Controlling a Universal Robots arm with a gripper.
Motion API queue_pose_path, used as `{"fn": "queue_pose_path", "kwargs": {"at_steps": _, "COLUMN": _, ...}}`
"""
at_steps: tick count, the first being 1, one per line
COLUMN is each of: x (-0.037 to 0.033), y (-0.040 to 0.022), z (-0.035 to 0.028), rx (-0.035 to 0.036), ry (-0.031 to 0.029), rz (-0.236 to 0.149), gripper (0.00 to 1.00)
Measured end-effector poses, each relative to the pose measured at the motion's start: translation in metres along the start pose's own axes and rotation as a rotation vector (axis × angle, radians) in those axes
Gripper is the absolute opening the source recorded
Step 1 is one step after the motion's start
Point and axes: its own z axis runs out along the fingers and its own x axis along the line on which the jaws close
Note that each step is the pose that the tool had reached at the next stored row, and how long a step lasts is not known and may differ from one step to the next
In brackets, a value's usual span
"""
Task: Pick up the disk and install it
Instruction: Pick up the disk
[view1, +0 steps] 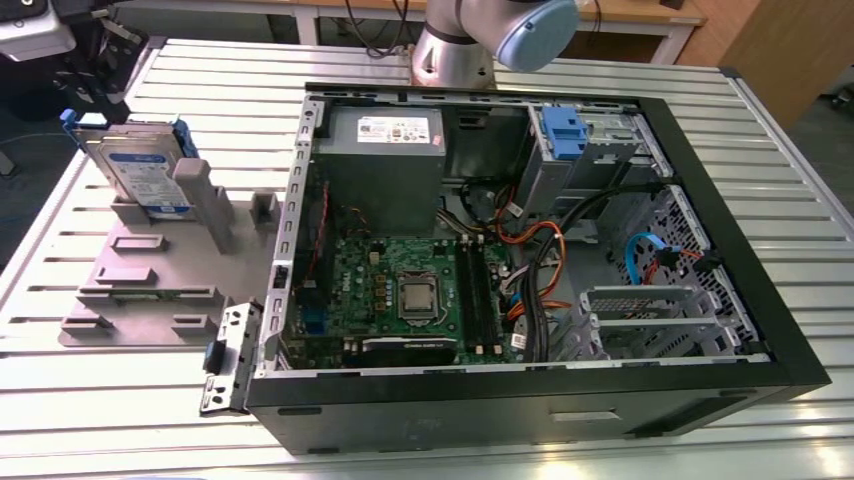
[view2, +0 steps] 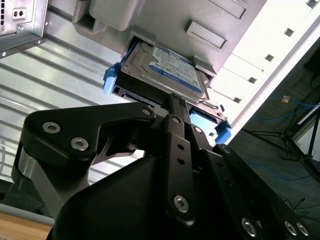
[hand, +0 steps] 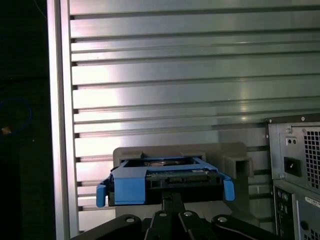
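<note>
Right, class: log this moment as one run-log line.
tool: close at disk edge, contact unclear | disk: standing in grey slotted holder | computer case: open, disk not installed

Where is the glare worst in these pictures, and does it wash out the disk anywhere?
First wrist view: bright glare bands run across the ribbed table, but the disk below them is clearly lit. Second wrist view: the table edge is blown out white, the disk's label is evenly lit, and the gripper is dark in front. Exterior view: even light, shadow inside the computer case.
</note>
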Motion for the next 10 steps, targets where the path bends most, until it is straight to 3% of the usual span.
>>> {"fn": "queue_pose_path", "kwargs": {"at_steps": 10, "x": 0.0003, "y": 0.0, "z": 0.0001, "rx": 0.0, "ry": 0.0001, "rz": 0.0, "gripper": 0.11}}
